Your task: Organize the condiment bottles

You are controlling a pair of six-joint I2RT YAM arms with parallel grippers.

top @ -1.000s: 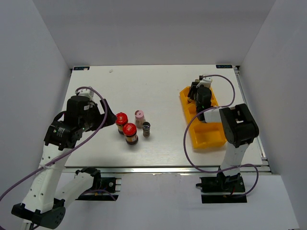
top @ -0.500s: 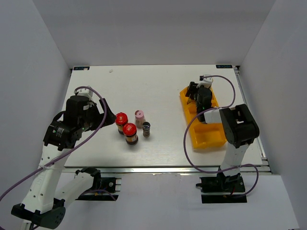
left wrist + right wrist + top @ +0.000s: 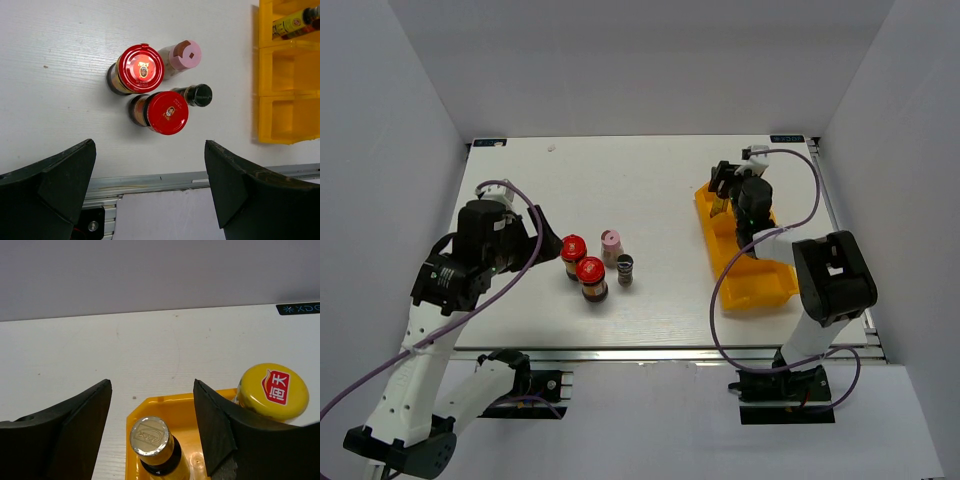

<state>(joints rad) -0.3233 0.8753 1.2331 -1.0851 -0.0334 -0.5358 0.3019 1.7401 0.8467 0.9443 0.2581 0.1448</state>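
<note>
Two red-lidded dark jars (image 3: 574, 248) (image 3: 590, 270), the pink-capped bottle (image 3: 610, 240) and the dark grey-topped shaker (image 3: 625, 266) stand clustered on the table, left of centre. My left gripper (image 3: 542, 232) is open and empty, just left of them; its wrist view shows the jars (image 3: 141, 68) (image 3: 167, 112), the pink cap (image 3: 185, 55) and the shaker (image 3: 200, 95). My right gripper (image 3: 723, 185) is open above the far compartment of the yellow tray (image 3: 765, 290). There the slim brown bottle (image 3: 152, 437) and the yellow-capped sauce bottle (image 3: 272, 392) stand, untouched by the fingers.
The tray's middle and near compartments (image 3: 282, 112) hold nothing. White walls close in the table on three sides. The table's metal front rail (image 3: 150, 182) runs below the left gripper.
My right gripper has drawn up and toward the far edge, away from the bottles in the tray, and its arm has swung right. The left arm has hardly moved.
</note>
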